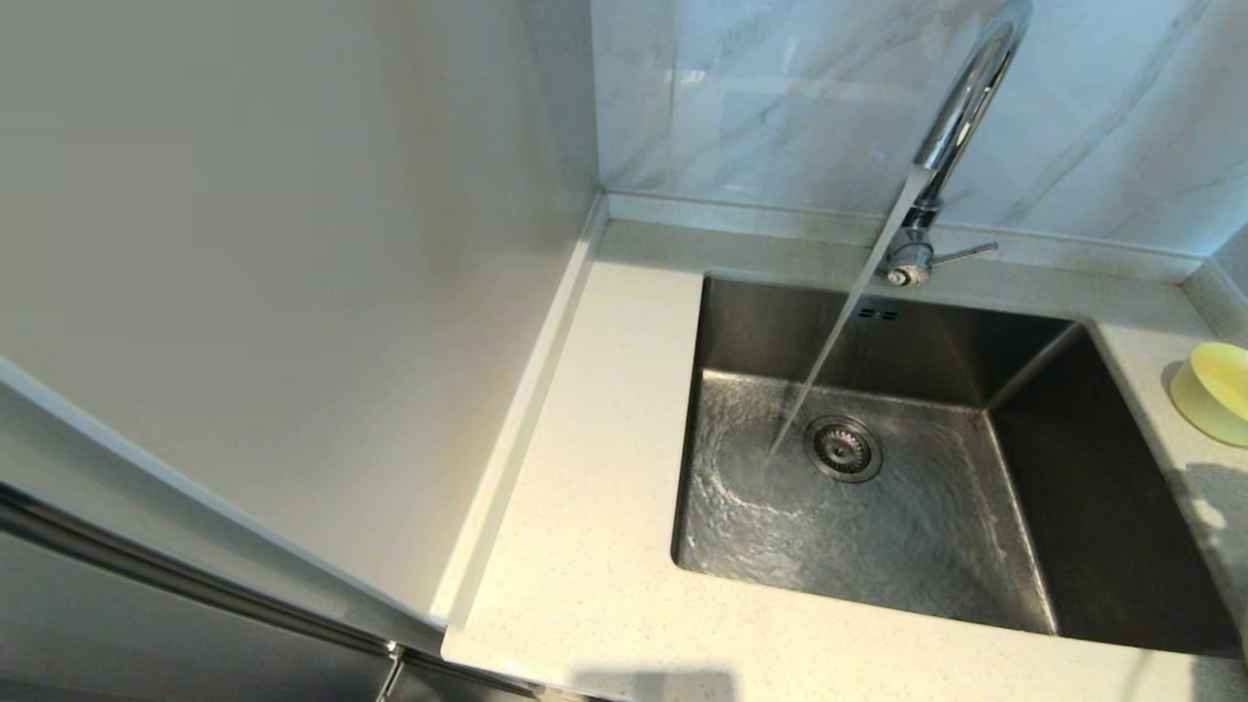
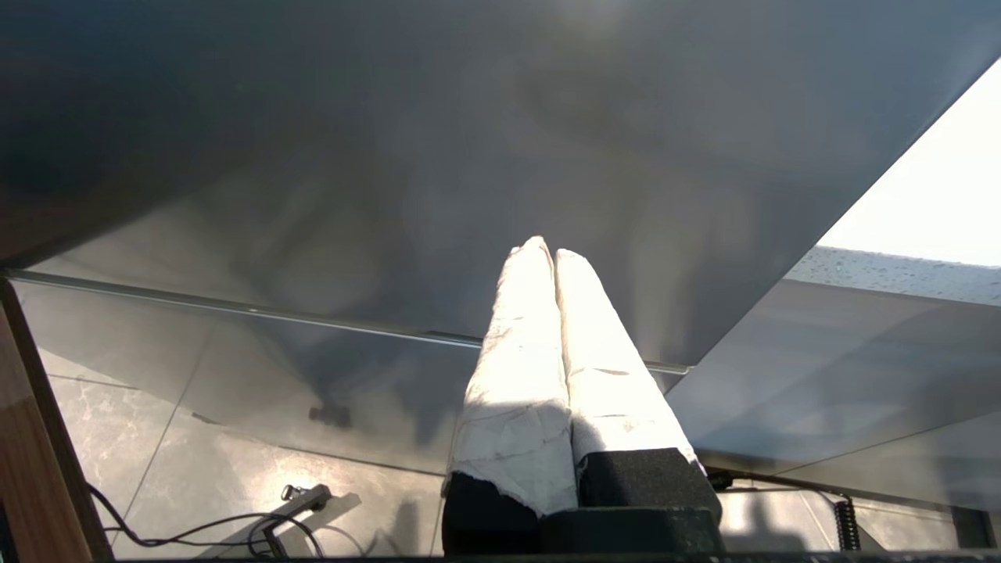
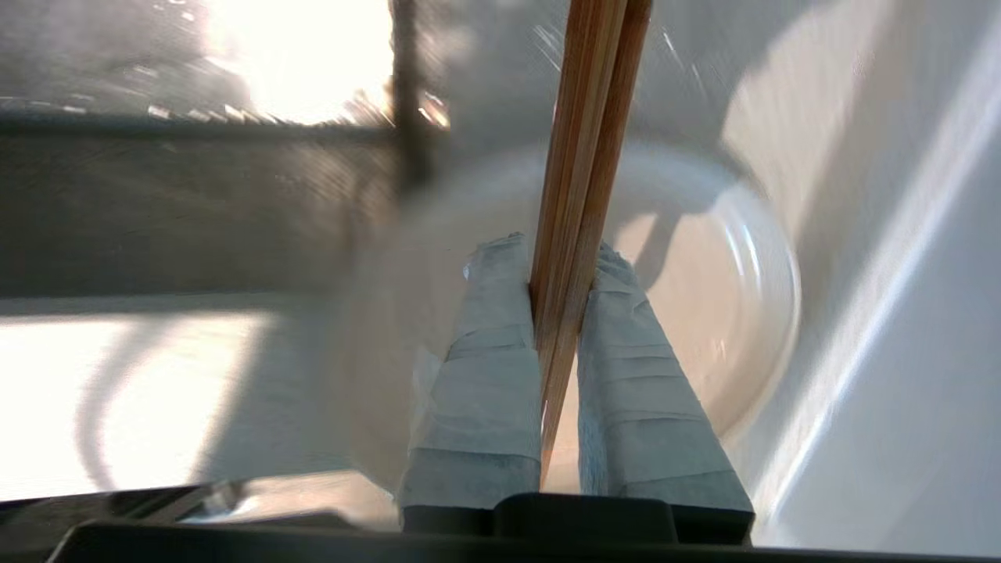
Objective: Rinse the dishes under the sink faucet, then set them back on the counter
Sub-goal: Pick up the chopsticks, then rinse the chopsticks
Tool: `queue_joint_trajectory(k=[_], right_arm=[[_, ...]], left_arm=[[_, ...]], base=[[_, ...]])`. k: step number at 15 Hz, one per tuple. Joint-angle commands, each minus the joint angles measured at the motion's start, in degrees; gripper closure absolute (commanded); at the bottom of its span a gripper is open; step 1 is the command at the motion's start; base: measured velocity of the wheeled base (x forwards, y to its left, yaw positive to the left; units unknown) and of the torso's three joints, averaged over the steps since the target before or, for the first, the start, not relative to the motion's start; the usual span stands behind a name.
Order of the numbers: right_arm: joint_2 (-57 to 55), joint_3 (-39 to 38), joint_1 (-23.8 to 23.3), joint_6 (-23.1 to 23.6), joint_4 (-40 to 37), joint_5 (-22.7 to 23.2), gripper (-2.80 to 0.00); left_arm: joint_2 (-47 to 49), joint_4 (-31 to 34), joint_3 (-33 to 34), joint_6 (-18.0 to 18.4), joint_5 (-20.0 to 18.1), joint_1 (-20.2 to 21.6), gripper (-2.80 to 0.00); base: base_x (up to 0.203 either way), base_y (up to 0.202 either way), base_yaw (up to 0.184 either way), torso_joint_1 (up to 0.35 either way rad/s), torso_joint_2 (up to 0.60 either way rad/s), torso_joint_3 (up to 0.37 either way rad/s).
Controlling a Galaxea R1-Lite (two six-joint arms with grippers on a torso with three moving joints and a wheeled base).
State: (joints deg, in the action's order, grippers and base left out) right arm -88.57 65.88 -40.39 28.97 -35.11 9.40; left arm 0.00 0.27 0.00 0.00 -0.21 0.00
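- The thin brown wooden chopsticks are clamped between the tape-wrapped fingers of the right gripper, seen only in the right wrist view (pretty smeared, that one).
- Beneath that gripper the large cream round plate is seen lying on a pale surface, beside a light wall.
- The left gripper is parked low beside a dark cabinet front, with its white-wrapped fingers pressed together on nothing; floor tiles and a black cable are seen below it.
- In the head view, water is being poured in a steady stream from the tall shiny chrome gooseneck faucet into the stainless steel sink, landing just beside the round drain strainer.
- The small pale-yellow round bowl is set on the off-white speckled stone counter, to the right of the sink, partly cut off by the edge of the view.
- Neither arm is caught by the head view.
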Motion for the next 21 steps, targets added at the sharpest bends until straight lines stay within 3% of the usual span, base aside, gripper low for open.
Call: queue_joint_trajectory(k=[1,6,11,16,21], right_arm=[[4.07,-0.18,6.17,0.32,1.3,-0.01,0.0],[9.9,-5.01,28.03,-0.69,10.07,-2.88,0.0],[10.52,-8.97,46.28,-5.23,21.79,-12.9,0.0],[3.26,-8.42,54.32,-5.81,32.76,-22.93,0.0],[-2.69,-1.7,56.93,-6.36,34.8,-26.12,0.0]], left_arm=[[0.0,0.0,0.0,0.0,0.01,0.0,0.0],[0.0,0.0,0.0,0.0,-0.02,0.0,0.0],[0.0,0.0,0.0,0.0,0.03,0.0,0.0],[0.0,0.0,0.0,0.0,0.03,0.0,0.0],[0.0,0.0,0.0,0.0,-0.05,0.0,0.0]], base=[[0.0,0.0,0.0,0.0,0.0,0.0],[0.0,0.0,0.0,0.0,0.0,0.0],[0.0,0.0,0.0,0.0,0.0,0.0],[0.0,0.0,0.0,0.0,0.0,0.0],[0.0,0.0,0.0,0.0,0.0,0.0]])
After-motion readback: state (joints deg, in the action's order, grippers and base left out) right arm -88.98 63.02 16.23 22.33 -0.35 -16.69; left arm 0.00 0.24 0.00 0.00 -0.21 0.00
